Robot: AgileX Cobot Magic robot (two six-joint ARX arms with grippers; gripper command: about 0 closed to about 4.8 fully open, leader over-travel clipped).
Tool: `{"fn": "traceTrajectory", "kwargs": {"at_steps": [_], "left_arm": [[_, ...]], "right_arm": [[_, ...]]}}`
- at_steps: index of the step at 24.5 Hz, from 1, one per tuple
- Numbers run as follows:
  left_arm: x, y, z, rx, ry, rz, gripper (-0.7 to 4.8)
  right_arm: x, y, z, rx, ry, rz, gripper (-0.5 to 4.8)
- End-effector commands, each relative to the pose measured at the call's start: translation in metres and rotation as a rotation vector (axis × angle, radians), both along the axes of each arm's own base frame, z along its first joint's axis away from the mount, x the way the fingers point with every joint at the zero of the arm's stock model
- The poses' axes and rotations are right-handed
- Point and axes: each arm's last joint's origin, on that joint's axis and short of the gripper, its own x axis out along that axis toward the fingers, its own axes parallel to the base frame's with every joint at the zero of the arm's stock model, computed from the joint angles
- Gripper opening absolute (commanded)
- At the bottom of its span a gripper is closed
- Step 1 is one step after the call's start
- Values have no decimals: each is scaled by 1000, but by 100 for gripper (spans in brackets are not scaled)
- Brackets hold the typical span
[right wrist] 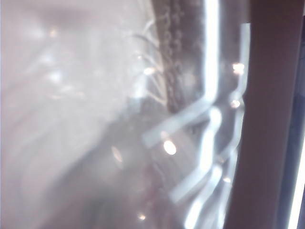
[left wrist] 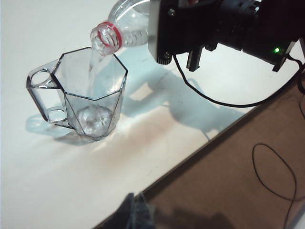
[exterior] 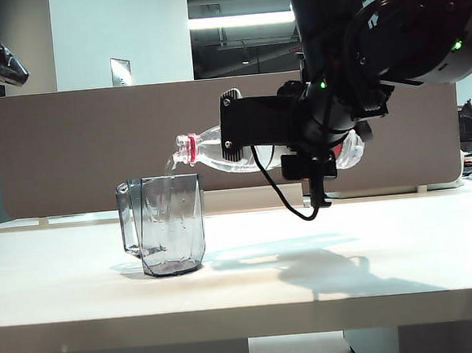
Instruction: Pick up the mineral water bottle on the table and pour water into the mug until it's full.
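The mineral water bottle [exterior: 205, 150] lies nearly level above the table [exterior: 350, 274], its red-ringed neck [left wrist: 107, 37] over the mug's rim. My right gripper [exterior: 307, 150] is shut on its body. A thin stream of water [left wrist: 92, 71] falls into the smoky grey faceted mug [exterior: 172, 222], which stands upright with a little water at its bottom [left wrist: 93, 119]. The right wrist view shows only blurred clear plastic of the bottle [right wrist: 119, 119]. My left gripper [left wrist: 136, 210] hangs apart from the mug near the table's edge, fingers together and empty; it is at the top left of the exterior view.
A grey partition panel [exterior: 78, 148] stands behind the table. A black cable [exterior: 283, 201] hangs from the right arm. In the left wrist view the table's edge [left wrist: 200, 148] runs beside a brown floor [left wrist: 248, 191] with a cable loop.
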Motion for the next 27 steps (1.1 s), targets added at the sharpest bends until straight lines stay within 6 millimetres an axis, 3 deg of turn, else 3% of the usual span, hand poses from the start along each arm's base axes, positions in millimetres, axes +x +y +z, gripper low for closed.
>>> {"fn": "traceTrajectory", "kwargs": {"at_steps": [1,27], "left_arm": [[0,0,3,-7,-19,-1,-5],[0,0,3,-7,-19,-1,-5]], "right_arm": [[1,0,14,18,-90,-18,211],[1,-1,20,-106,-157,-74,211]]}}
